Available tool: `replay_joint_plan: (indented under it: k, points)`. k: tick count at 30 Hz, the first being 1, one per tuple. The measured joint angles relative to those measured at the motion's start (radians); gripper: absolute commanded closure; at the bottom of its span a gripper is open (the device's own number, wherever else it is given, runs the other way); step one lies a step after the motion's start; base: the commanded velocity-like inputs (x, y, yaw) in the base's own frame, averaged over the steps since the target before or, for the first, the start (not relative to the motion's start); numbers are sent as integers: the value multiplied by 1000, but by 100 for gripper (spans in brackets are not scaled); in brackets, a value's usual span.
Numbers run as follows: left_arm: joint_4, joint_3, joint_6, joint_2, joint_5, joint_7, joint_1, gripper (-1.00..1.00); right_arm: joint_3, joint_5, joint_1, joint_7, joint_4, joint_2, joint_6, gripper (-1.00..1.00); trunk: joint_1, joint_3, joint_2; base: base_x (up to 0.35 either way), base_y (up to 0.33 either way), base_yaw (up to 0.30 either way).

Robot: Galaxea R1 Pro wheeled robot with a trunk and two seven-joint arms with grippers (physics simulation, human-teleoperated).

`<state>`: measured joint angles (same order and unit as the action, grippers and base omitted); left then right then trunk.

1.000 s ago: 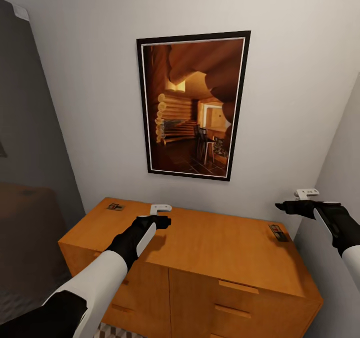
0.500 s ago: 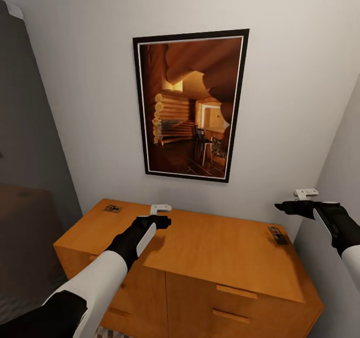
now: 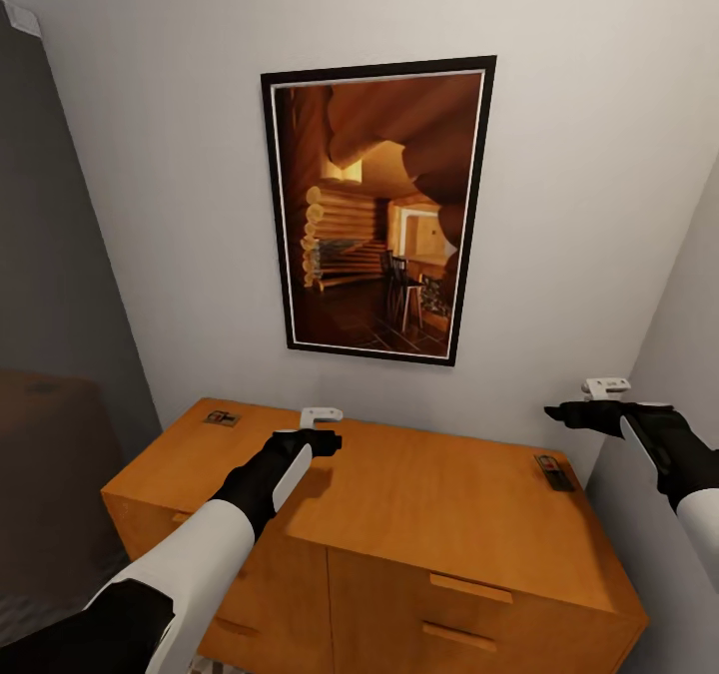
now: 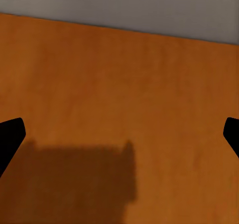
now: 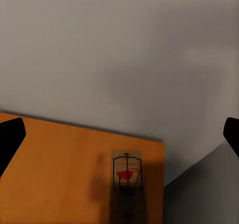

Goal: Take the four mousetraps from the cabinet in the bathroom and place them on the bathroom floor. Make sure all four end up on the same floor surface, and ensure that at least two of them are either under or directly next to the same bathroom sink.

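The orange-brown cabinet (image 3: 429, 499) stands against the wall below me. One mousetrap (image 3: 222, 417) lies at the far left corner of its top. Another mousetrap (image 3: 552, 471) lies near the right edge, and the right wrist view also shows this mousetrap (image 5: 127, 170) with a red mark on it. My left gripper (image 3: 333, 442) hovers open over the bare cabinet top (image 4: 119, 84), well right of the left trap. My right gripper (image 3: 554, 411) is open in the air just above and behind the right trap. The bathroom sink is out of view.
A large black-framed picture (image 3: 374, 215) hangs on the white wall behind the cabinet. A grey side wall (image 3: 689, 335) closes in at the cabinet's right end. A dark panel and a dim brown surface (image 3: 45, 424) lie to the left. Drawer handles (image 3: 469, 586) face me.
The whole view has shifted slightly, so the camera moved; the cabinet and picture sit a bit further left. The left arm holds the same pose, the right arm has shifted slightly left, grippers still open.
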<state>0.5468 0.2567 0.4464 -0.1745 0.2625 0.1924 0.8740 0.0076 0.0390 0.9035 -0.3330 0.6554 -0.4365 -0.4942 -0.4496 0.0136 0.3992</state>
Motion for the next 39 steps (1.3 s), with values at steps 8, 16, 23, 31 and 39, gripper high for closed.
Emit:
replay_joint_plan:
  k: [8, 16, 23, 31, 39]
  points:
    - [0, 2, 1, 0, 0, 0, 0, -100, -1, 0, 0, 0, -2, 2, 0, -100, 0, 0, 0, 136, -43, 0]
    - [0, 2, 1, 0, -1, 0, 0, -100, -2, 3, 0, -1, -26, 1, -1, -100, 0, 0, 0, 24, -9, 0]
    - [0, 3, 1, 0, -1, 0, 0, -100, -4, 0, 0, -84, -143, -1, 0, -100, 0, 0, 0, 1, 0, 0]
    - [0, 3, 0, 0, -1, 0, 0, -100, -7, -5, 0, -109, -252, -21, 21, -100, 0, 0, 0, 0, 0, 0]
    - [0, 4, 0, 0, -1, 0, 0, -100, -7, -4, 0, -109, -290, -54, 108, -100, 0, 0, 0, 0, 0, 0]
